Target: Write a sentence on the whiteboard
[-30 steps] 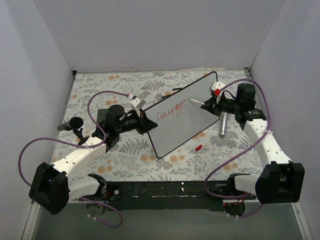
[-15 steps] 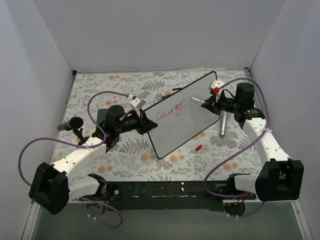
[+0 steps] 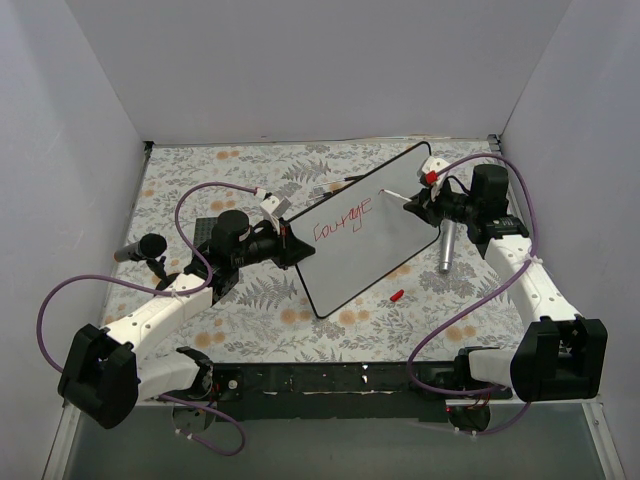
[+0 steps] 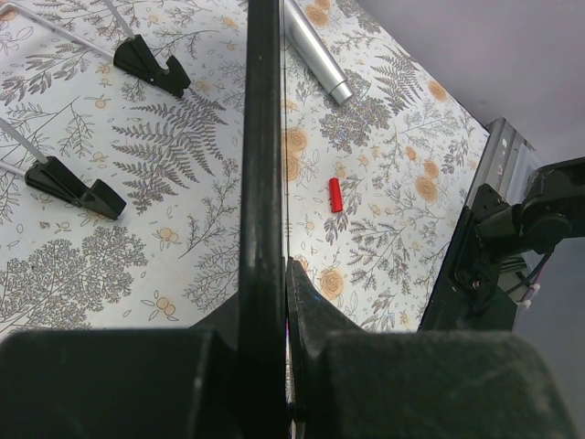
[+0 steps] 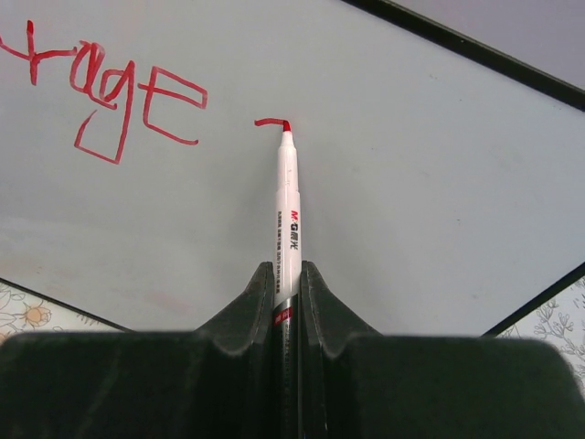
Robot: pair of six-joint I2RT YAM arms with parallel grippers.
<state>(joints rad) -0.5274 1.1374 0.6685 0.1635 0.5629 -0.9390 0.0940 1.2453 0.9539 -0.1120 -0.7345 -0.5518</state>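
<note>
One word into the sentence (image 3: 345, 220), right gripper (image 5: 288, 272), clamped on the marker (image 5: 288, 192), should press the tip (image 5: 286, 127) ahead of its jaws lightly; left gripper (image 4: 274, 274) clamps the whiteboard (image 5: 411, 201).

Whiteboard (image 3: 370, 255) on table (image 3: 200, 180), sentence (image 3: 343, 222) on its left half, marker (image 5: 289, 210) tip right of it, cap (image 3: 397, 296) in front

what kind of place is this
Likely a robotics lab test cell: plain white walls enclose a floral-print tabletop, where a white left arm and right arm work on a glossy white whiteboard.
</note>
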